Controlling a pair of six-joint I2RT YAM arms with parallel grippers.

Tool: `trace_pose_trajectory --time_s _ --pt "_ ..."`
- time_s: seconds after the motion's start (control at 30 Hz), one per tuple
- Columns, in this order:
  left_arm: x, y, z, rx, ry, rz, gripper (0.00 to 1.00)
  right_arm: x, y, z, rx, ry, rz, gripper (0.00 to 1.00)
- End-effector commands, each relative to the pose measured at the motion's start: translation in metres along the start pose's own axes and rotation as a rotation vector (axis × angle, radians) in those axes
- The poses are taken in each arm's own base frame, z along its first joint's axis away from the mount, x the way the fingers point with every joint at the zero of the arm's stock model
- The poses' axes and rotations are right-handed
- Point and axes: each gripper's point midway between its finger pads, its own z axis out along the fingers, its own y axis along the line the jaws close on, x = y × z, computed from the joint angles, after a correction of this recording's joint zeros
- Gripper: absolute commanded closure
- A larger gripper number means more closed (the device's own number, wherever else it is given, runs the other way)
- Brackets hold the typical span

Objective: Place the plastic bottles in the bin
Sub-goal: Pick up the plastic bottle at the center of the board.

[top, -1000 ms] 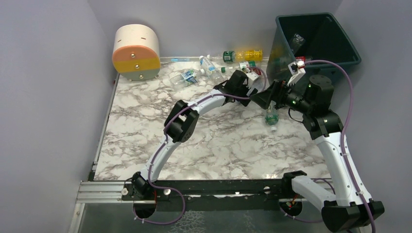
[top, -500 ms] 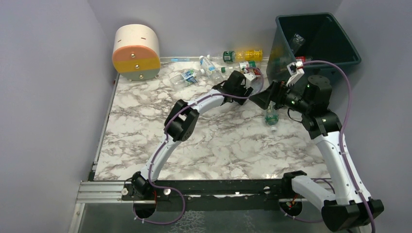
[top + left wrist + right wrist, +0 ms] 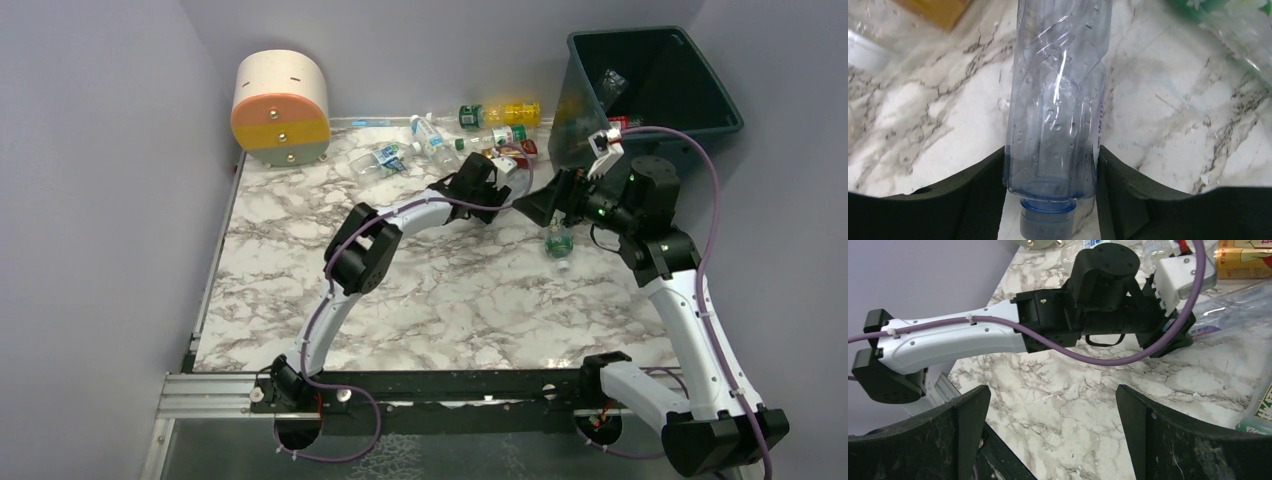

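We see the left gripper pinching a clear plastic bottle near its neck. Its fingers press in from both sides, and the bluish cap points back at the wrist camera. This bottle is over the marble desk, just in front of the bin on its left side. A sliver of purple label shows on it, too small for us to read.

The right gripper hangs in front of the bin with its fingers spread wide, holding nothing. Close by lies a green-labelled bottle, and we cannot read its white lettering. Left of the bin lie a yellow-liquid bottle and an orange-gold drink can with unreadable red print. A crumpled bottle lies inside the bin.
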Motion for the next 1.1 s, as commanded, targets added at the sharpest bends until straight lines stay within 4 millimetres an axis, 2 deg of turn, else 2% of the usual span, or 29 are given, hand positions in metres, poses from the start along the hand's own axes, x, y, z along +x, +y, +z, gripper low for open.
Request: trace_pose_trajectory --time_s 0.0,0.33,0.4,0.57,0.67,0.9,1.07 --pt "-0.027 0.006 -0.034 -0.029 -0.088 -0.048 0.43 0.0 0.001 0.004 -0.023 -0.003 -0.014 0.01" --pt "-0.018 -0.003 -0.1 -0.017 -0.125 -0.13 0.43 0.0 -0.002 0.008 -0.02 0.004 -0.013 0.01" --pt "-0.009 -0.005 -0.113 -0.019 -0.107 -0.167 0.43 -0.001 -0.003 0.009 -0.012 0.005 -0.016 0.01" --pt "0.007 -0.024 -0.151 0.06 -0.106 -0.303 0.43 -0.001 -0.003 0.011 -0.023 0.008 -0.007 0.01" --pt "0.008 -0.036 -0.178 0.115 -0.134 -0.353 0.43 0.001 -0.001 0.013 -0.041 0.012 0.013 0.01" --pt "-0.006 -0.055 -0.25 0.22 -0.237 -0.411 0.42 0.01 0.009 0.016 -0.125 0.027 0.063 0.01" --pt "-0.022 -0.065 -0.293 0.287 -0.337 -0.448 0.42 0.034 0.011 0.019 -0.199 0.058 0.124 0.01"
